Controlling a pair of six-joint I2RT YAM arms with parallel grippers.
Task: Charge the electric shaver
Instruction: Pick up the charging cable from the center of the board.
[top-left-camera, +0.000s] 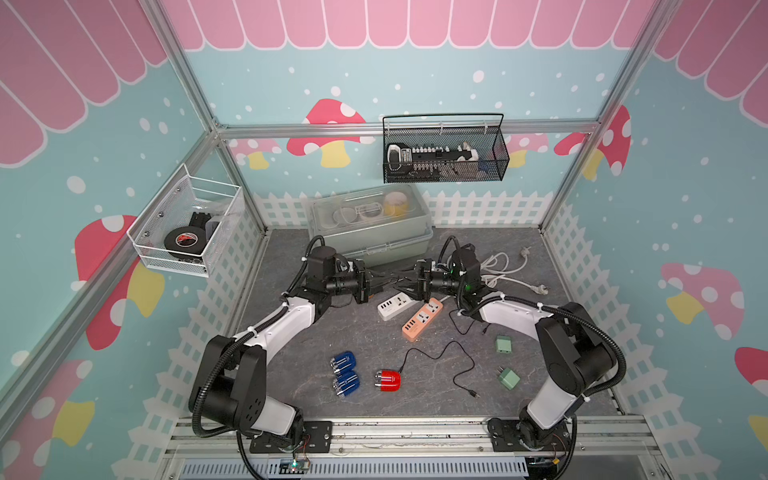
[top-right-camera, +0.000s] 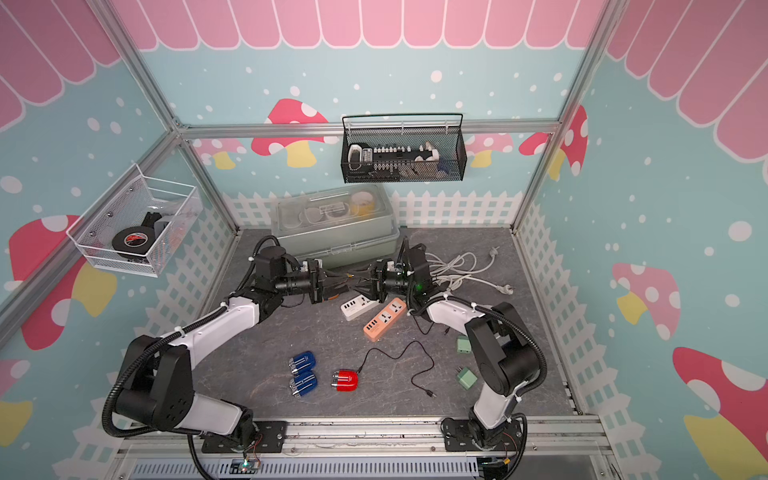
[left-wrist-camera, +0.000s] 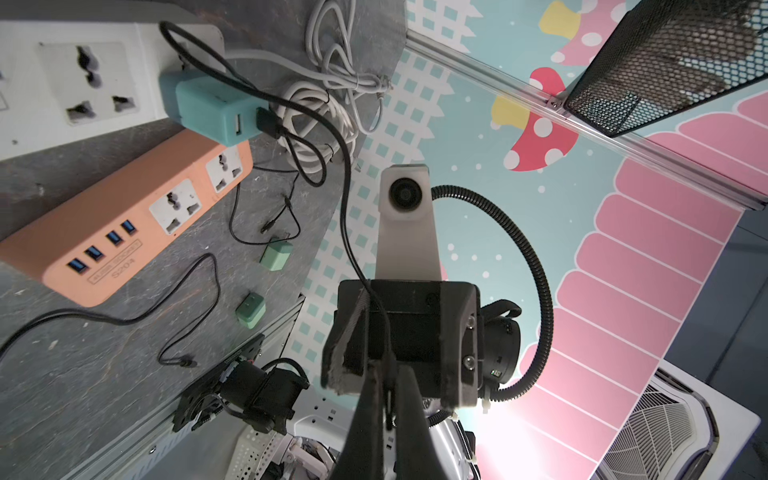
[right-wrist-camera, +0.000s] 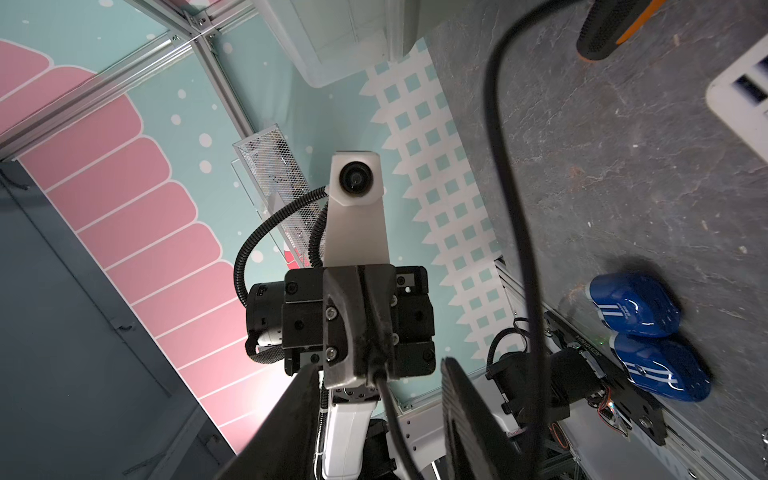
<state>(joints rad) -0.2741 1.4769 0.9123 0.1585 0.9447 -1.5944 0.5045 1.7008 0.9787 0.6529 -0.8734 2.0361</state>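
Note:
A red shaver (top-left-camera: 388, 380) lies near the table's front with a thin black cable (top-left-camera: 436, 355) plugged in, its far plug loose. Two blue shavers (top-left-camera: 344, 361) (top-left-camera: 346, 384) lie beside it. Above the white power strip (top-left-camera: 397, 305) my two grippers meet tip to tip. My left gripper (left-wrist-camera: 390, 374) is shut on another black cable (left-wrist-camera: 345, 199). That cable runs from a teal adapter (left-wrist-camera: 212, 109) plugged into the strip. My right gripper (right-wrist-camera: 379, 374) is open, its fingers (right-wrist-camera: 465, 415) apart on either side of the left gripper's tips and the cable.
An orange power strip (top-left-camera: 422, 319) lies beside the white one. Two green adapters (top-left-camera: 503, 345) (top-left-camera: 509, 379) sit front right, and a coiled white cord (top-left-camera: 498, 266) back right. A clear storage box (top-left-camera: 370, 226) stands behind the grippers. A black and orange object (right-wrist-camera: 602, 25) lies under the left gripper.

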